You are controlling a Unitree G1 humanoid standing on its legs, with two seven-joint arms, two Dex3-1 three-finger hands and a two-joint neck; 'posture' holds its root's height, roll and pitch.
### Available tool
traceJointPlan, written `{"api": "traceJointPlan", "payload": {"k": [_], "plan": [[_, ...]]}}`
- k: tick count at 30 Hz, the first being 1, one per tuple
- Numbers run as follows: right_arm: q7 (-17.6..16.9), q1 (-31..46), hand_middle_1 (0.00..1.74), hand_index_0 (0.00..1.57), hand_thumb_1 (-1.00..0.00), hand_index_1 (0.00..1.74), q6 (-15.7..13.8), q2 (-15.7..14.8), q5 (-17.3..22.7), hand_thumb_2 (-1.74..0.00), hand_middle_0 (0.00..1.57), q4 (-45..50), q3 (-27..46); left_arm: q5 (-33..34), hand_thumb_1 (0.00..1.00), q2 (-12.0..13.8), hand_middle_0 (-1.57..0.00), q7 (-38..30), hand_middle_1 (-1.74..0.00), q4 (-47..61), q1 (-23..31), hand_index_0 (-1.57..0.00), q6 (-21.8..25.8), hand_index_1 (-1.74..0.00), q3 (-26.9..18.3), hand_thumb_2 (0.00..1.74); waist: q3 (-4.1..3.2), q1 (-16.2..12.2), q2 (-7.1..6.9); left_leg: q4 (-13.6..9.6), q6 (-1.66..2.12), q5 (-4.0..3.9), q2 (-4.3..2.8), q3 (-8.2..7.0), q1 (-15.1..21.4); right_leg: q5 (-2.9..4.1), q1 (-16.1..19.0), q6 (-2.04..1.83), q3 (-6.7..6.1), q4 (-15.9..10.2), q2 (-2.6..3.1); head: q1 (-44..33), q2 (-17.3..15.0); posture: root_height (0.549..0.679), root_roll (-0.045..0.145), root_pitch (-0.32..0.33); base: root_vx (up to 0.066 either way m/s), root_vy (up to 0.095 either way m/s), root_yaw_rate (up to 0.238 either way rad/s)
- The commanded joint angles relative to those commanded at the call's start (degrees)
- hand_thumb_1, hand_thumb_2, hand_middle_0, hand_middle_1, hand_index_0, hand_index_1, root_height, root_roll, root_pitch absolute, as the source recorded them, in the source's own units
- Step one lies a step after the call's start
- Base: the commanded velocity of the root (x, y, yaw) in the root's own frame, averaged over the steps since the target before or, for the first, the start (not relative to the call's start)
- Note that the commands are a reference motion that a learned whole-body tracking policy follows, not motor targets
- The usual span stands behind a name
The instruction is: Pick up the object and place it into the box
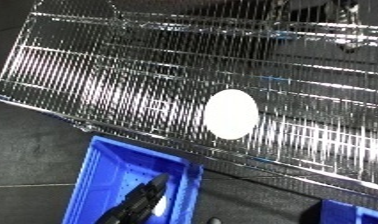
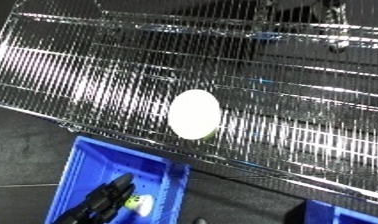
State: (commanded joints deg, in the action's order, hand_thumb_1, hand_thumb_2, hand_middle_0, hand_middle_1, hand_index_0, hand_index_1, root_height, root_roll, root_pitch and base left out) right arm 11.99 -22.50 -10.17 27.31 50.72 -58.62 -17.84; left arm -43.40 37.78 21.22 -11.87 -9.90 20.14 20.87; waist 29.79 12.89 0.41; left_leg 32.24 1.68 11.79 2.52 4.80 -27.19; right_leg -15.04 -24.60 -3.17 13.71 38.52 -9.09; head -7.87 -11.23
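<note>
A blue bin (image 1: 105,170) stands on the dark floor at the lower left, below a wire shelf. My left hand (image 1: 143,202) reaches up from the bottom edge into the bin. Its fingers are open beside a small white and yellow-green object (image 2: 139,203), inside the bin near the right wall. Whether the object touches the bin's floor is unclear. The tip of my right hand shows at the bottom edge in both views.
A shiny wire rack shelf (image 1: 97,75) fills the upper part of both views and slants down to the right. A white oval thing (image 1: 230,114) lies on it just above the bin. The corner of a second blue bin (image 1: 350,212) shows at the lower right.
</note>
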Motion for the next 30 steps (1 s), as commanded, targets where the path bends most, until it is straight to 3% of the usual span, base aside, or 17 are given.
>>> {"api": "traceJointPlan", "payload": {"k": [4,8,14,18,22,30], "plan": [[0.58,0.95,0.0,0.0,0.0,0.0,-0.43,0.78,1.14,0.0,0.0,-0.59,0.73,-3.39,0.0,2.84,0.0,1.32,0.0,7.84,0.11,0.0,-0.99,0.0,-1.72,0.0,0.0,0.54,0.42,-0.04,-0.06,0.05,0.44,0.29,-0.19,0.17,-0.05,-0.13,0.47,-0.03,-0.36,1.9,-0.07,0.65,0.041,0.069,0.0,-0.012,0.112],[1.02,1.65,0.0,0.0,0.0,0.0,-0.63,0.82,2.2,0.0,0.0,-1.05,1.44,-5.37,0.0,3.85,0.0,-1.87,0.0,12.53,0.35,0.0,0.9,0.0,-4.99,0.0,0.0,1.21,0.28,-0.14,-0.03,0.05,0.82,0.68,-0.3,0.19,0.01,-0.18,0.86,-0.1,-0.47,3.99,-0.55,0.65,0.041,0.072,0.004,-0.038,0.1],[1.53,2.72,0.0,0.0,0.0,0.0,-1.01,-0.81,3.47,0.0,0.0,-1.83,2.4,-0.51,0.0,2.23,0.0,-10.19,0.0,12.84,0.24,0.0,2.08,0.0,-9.63,0.0,0.0,2.01,-1.19,-0.02,-0.03,0.29,1.14,1.25,-0.39,0.42,0.35,-0.29,1.31,-0.49,-0.15,5.14,-0.94,0.651,0.039,0.074,0.018,-0.07,0.06],[2.0,2.65,0.0,0.0,0.0,0.0,-0.86,-1.88,3.97,0.0,0.0,-2.55,2.28,3.92,0.0,0.38,0.0,-15.89,0.0,9.85,-1.04,0.0,1.48,0.0,-10.3,0.0,0.0,1.88,-2.47,0.63,-0.18,0.7,1.12,1.2,-0.58,0.42,0.42,-0.16,1.29,-0.46,0.29,4.17,-1.64,0.651,0.036,0.072,0.024,-0.051,-0.045],[2.83,2.47,0.0,0.0,0.0,0.0,-0.36,-2.41,3.42,0.0,0.0,-2.78,1.75,7.31,0.0,-1.61,0.0,-19.57,0.0,7.06,-3.11,0.0,1.97,0.0,-9.68,0.0,0.0,1.03,-3.53,1.33,-0.32,1.03,0.71,0.89,-0.68,0.32,0.31,-0.03,0.62,-0.21,0.96,0.24,-1.5,0.65,0.031,0.069,0.02,-0.003,-0.17],[5.3,0.24,0.0,0.0,0.0,0.0,1.45,-2.85,1.37,0.0,0.0,-3.66,-0.43,13.54,0.0,-4.39,0.0,-28.08,0.0,-1.49,-10.08,0.0,4.41,0.0,-6.99,0.0,0.0,-1.65,-5.71,2.64,-0.5,1.47,-0.88,-0.26,-0.78,0.11,-0.3,0.2,-1.27,0.53,2.41,-7.9,-1.36,0.647,0.022,0.061,0.011,0.031,-0.225]]}}
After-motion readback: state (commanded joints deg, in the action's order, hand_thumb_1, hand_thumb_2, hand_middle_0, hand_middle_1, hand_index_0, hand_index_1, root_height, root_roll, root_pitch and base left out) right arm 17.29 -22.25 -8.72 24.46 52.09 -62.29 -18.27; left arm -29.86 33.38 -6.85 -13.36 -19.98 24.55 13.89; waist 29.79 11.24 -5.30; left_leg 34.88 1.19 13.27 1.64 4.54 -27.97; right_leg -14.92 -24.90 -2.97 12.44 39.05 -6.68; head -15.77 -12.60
